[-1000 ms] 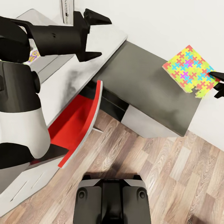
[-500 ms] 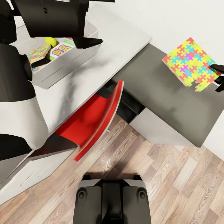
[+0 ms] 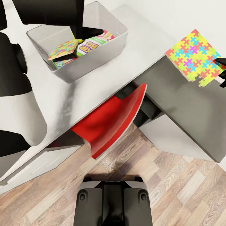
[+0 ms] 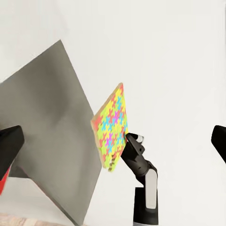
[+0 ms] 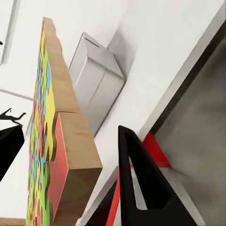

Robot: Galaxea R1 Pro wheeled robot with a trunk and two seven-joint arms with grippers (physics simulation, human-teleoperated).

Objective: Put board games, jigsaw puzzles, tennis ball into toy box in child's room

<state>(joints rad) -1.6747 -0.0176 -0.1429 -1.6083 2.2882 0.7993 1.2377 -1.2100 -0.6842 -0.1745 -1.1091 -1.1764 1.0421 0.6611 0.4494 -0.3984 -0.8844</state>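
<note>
The light-grey toy box (image 3: 94, 64) stands on the pale table (image 3: 141, 37). Inside it lie one jigsaw puzzle (image 3: 62, 49) and a printed board game (image 3: 92, 46), and a yellow-green sliver peeks out under my left finger. My left gripper (image 3: 102, 14) hovers open over the box, with its fingers (image 4: 9, 143) wide apart. My right gripper (image 3: 222, 72) is shut on the edge of a second jigsaw puzzle (image 3: 194, 55). It holds that puzzle (image 4: 112, 127) tilted in the air above the dark-grey table section (image 3: 188, 110). Its thick wooden edge (image 5: 70, 136) sits between the right fingers (image 5: 141, 188).
A red chair (image 3: 116, 122) is tucked under the table where the pale top meets the dark section. White drawers (image 3: 47, 160) face the wood-plank floor (image 3: 175, 188). My base (image 3: 113, 201) stands close to the desk. A white wall runs behind the table.
The whole view has swung along the table, bringing the toy box fully into sight under my left gripper. The right gripper still holds the puzzle at the view's right edge.
</note>
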